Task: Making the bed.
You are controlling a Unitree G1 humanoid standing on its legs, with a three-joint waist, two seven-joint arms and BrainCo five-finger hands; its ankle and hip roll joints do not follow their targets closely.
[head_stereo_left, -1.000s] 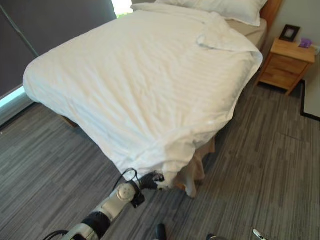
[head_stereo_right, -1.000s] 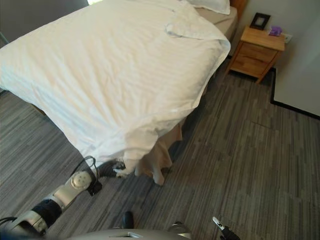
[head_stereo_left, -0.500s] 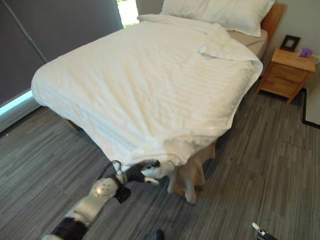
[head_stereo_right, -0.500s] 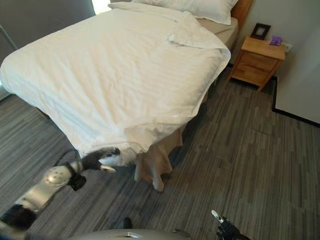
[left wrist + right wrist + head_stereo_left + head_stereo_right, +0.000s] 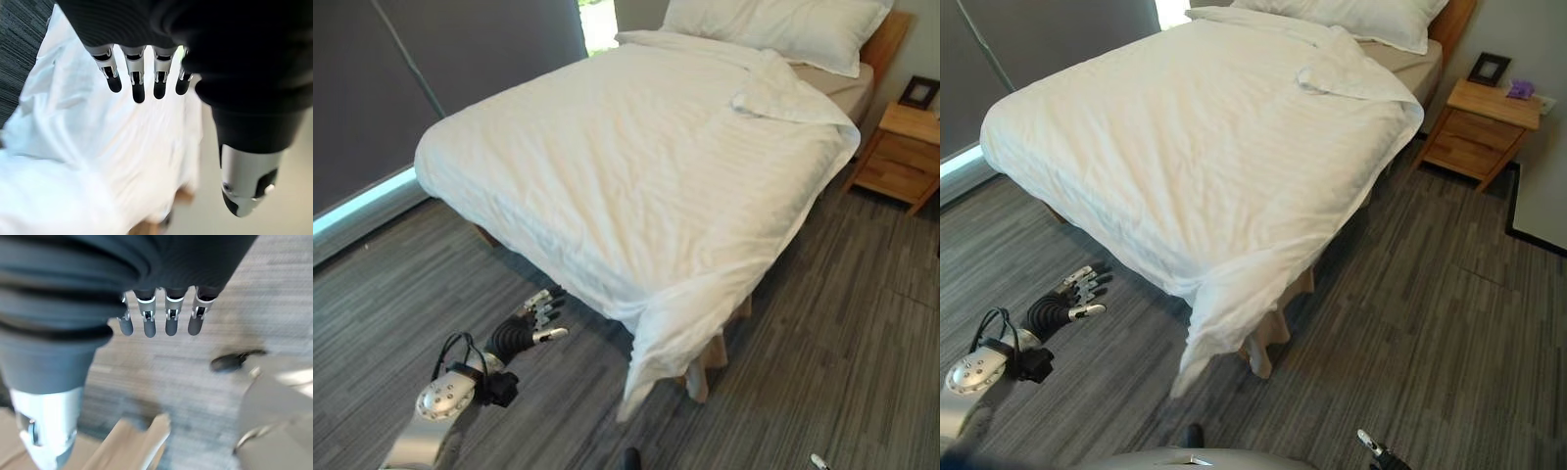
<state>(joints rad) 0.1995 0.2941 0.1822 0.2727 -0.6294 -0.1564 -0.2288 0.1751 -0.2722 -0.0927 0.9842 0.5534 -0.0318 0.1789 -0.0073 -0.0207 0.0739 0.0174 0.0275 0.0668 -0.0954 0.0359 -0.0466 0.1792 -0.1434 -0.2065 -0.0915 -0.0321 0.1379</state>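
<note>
The bed's white striped duvet (image 5: 636, 166) covers the mattress, and its near corner (image 5: 671, 338) hangs loose down to the floor. At the head end one duvet corner (image 5: 788, 93) is folded back below the white pillows (image 5: 783, 20). My left hand (image 5: 530, 321) hovers over the carpet, left of the hanging corner and apart from it, open with straight fingers (image 5: 138, 85) that hold nothing. My right hand (image 5: 168, 316) is open over the floor, and its tip shows at the bottom edge (image 5: 1371, 452).
A wooden nightstand (image 5: 1484, 132) with a picture frame (image 5: 1489, 67) and a small purple thing (image 5: 1520, 88) stands right of the bed head. A beige skirt (image 5: 1268, 343) hangs under the near bed corner. Dark curtains (image 5: 411, 78) line the left wall. Grey carpet (image 5: 1410, 313) lies right of the bed.
My left hand has let go of the duvet's near corner and drawn back to the left. The corner now hangs down freely. The camera has also shifted.
</note>
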